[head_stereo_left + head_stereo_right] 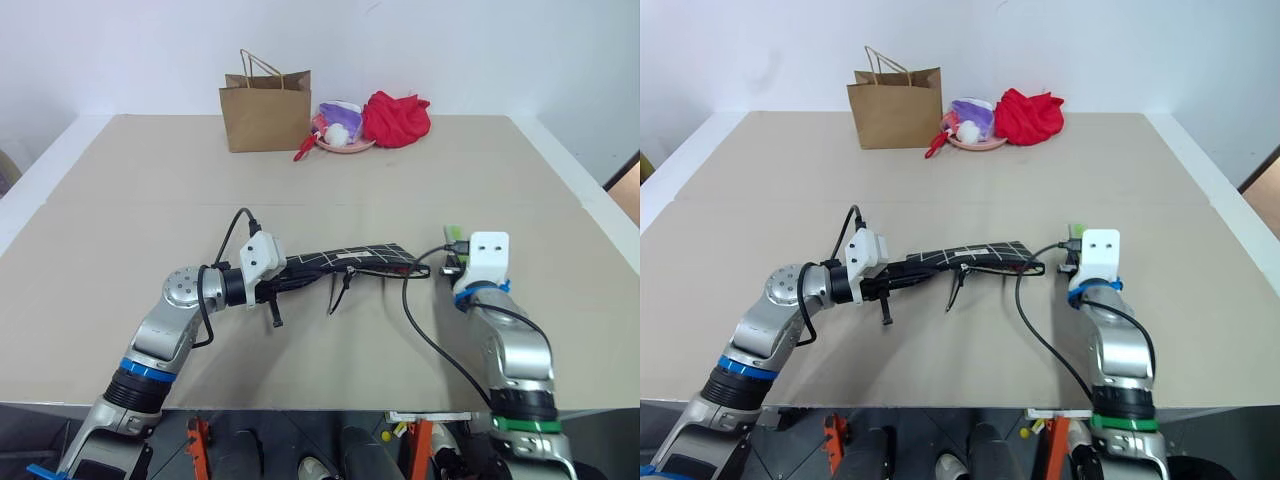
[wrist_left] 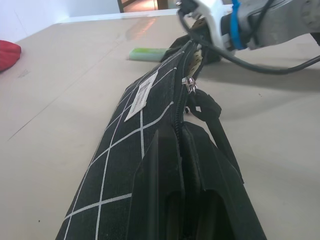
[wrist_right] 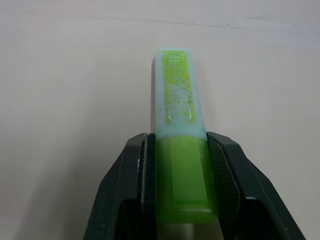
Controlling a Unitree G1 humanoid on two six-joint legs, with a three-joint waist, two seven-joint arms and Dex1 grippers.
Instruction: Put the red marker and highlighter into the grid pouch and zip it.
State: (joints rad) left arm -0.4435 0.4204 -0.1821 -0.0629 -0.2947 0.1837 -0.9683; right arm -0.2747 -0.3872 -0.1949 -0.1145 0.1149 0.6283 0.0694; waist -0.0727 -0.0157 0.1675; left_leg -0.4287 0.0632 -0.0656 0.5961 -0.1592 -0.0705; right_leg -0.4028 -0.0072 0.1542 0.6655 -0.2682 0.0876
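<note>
Pincers first. Right pincer (image 3: 181, 175): both fingers (image 3: 131, 185) pressed against the sides of the highlighter (image 3: 179, 135), gripping its bright green body; the paler translucent cap sticks out past the fingertips, pointing away from the robot over bare desk (image 1: 120, 190). Opening is only as wide as the highlighter's body.

Left pincer (image 2: 177, 165): clamped flat on one end of the grid pouch (image 1: 345, 258), fingers fully together on the fabric. The pouch extends from it toward the right arm, held off the desk surface, roughly level.

Head views: pouch spans the gap between the two arms; its far end lies near the right wrist. A black strap (image 1: 340, 292) dangles from the pouch's underside. A sliver of green shows at the front of the right wrist camera housing. Back of desk: brown paper bag (image 1: 266, 108), pink dish (image 1: 345, 143) with small items, red cloth bundle (image 1: 396, 117) beside it, all well apart from the arms.

Left wrist view adds detail that the head views lack: white label (image 2: 141, 95) on the pouch's gridded face, zipper line along the upper edge with the metal slider (image 2: 189, 85) partway along, and the right arm's blue-banded wrist beyond the pouch's far end.

Right wrist view alone gives the grip on the highlighter clearly.

Red marker: cannot locate.
</note>
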